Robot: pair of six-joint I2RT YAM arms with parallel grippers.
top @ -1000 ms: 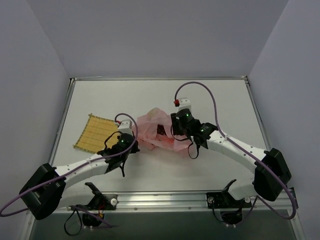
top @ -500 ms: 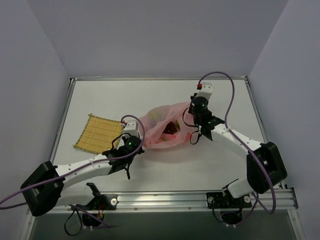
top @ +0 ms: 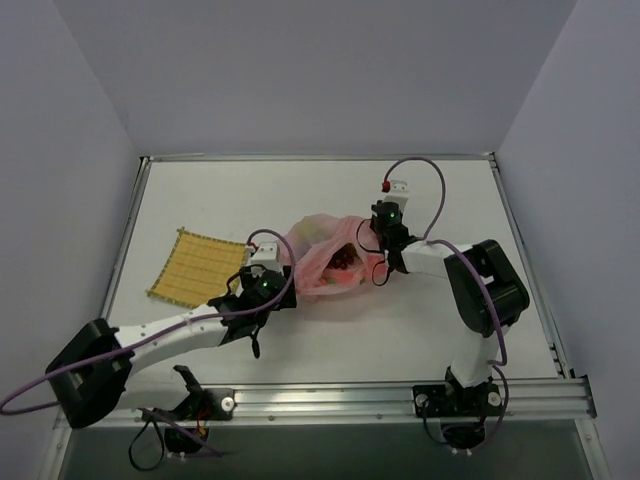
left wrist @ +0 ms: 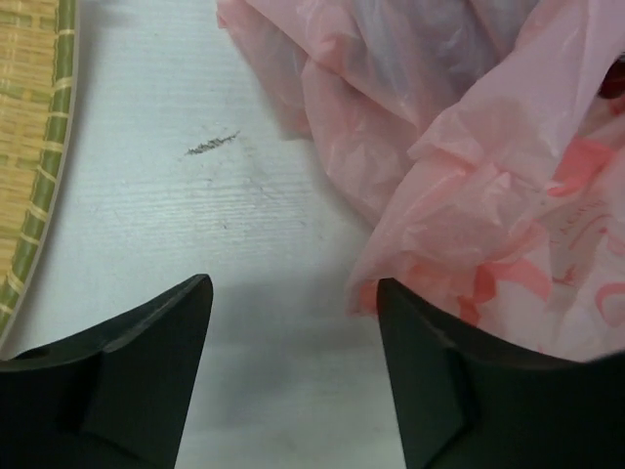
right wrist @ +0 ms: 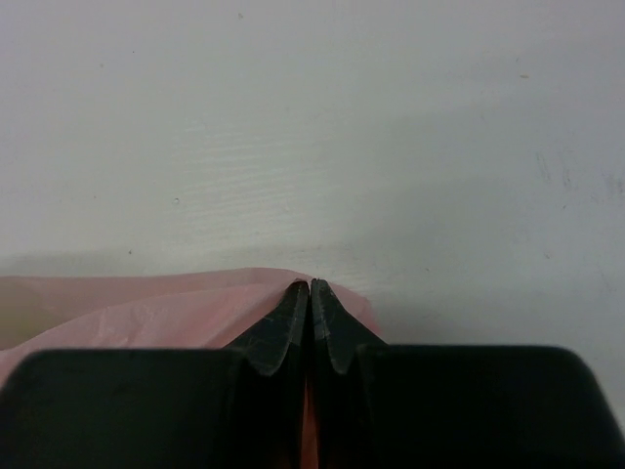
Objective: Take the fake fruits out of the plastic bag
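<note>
The pink plastic bag [top: 322, 262] lies crumpled mid-table with its mouth gaping upward. Dark red fake fruits [top: 344, 259] show inside it; other pieces are hidden by the film. My right gripper [top: 378, 248] is at the bag's right edge. In the right wrist view this gripper [right wrist: 312, 286] is shut, with a fold of the plastic bag [right wrist: 146, 308] pinched between the fingers. My left gripper [top: 285, 283] sits at the bag's left side. In the left wrist view the gripper [left wrist: 293, 285] is open over bare table, its right finger [left wrist: 444, 381] just touching the plastic bag [left wrist: 469, 156].
A yellow woven mat [top: 196, 266] lies flat to the left of the bag, its green-trimmed edge [left wrist: 44, 176] close to my left finger. Metal rails border the table [top: 440, 200]; grey walls stand on three sides.
My left gripper has opened and let go of the bag's left side. My right gripper has pulled the bag's right edge outward and then eased back, and the mouth now gapes.
</note>
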